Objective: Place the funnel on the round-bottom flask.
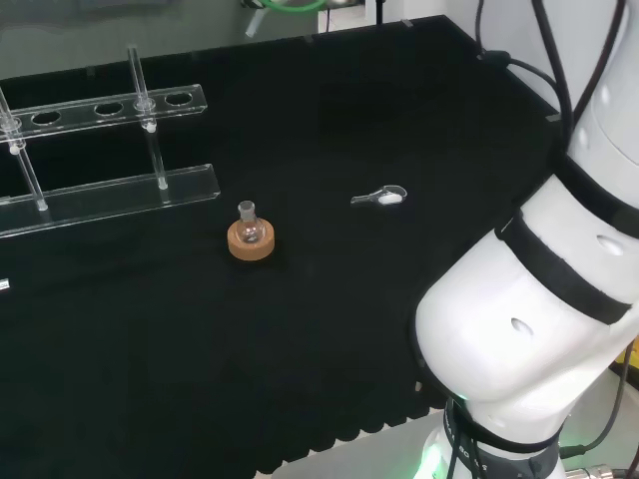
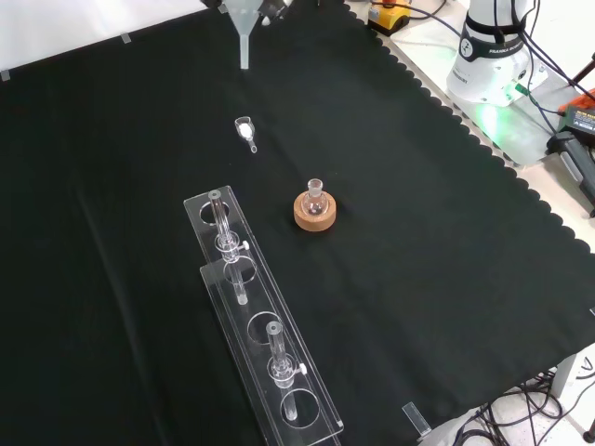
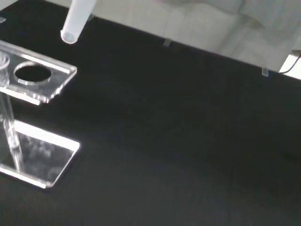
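The funnel [image 2: 244,28] hangs high above the table, well apart from the flask [image 2: 314,198] on its cork ring; the hand grips it; line its stem over the neck before lowering.

The white robot arm [image 1: 529,329] rises from its base at the near right of the head view, its thick rounded links ringed by black bands, one stacked above the other and leaning up out of the top right corner. In the front view its white base column [image 2: 491,51] stands at the top right, a green glow at its foot.
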Available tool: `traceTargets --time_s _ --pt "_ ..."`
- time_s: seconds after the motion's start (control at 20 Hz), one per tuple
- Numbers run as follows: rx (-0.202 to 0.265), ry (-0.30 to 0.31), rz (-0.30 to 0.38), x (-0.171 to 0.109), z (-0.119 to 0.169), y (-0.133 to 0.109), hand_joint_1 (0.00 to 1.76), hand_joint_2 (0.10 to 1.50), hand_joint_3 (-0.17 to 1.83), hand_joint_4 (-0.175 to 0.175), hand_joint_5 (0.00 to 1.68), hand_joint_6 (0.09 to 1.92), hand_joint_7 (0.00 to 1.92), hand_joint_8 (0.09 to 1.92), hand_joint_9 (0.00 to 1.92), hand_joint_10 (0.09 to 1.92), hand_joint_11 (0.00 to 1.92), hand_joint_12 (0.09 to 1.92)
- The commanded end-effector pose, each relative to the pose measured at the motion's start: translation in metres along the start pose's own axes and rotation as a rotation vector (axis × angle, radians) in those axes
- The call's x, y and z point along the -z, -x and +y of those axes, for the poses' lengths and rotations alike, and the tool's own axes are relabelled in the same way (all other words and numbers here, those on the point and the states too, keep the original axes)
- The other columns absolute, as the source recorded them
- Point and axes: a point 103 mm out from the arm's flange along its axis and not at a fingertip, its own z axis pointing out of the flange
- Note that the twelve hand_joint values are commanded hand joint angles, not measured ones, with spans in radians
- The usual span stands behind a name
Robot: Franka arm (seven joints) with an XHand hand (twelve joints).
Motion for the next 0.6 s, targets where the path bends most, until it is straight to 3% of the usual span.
traceTargets --time_s 0.05,0.25,0.6 --pt "-0.022 0.004 0.006 -0.004 -0.020 0.026 0.75 0.74 0.70 -0.175 0.62 1.61 1.03 1.76 1.45 1.61 1.67 1.28" --pt "-0.056 -0.021 -0.024 -0.007 -0.022 0.035 0.75 0.74 0.70 -0.175 0.62 1.61 1.03 1.75 1.45 1.61 1.67 1.28" --pt "-0.097 -0.151 -0.111 -0.034 -0.009 0.032 0.75 0.75 0.71 -0.175 0.62 1.61 1.03 1.75 1.45 1.61 1.66 1.28"
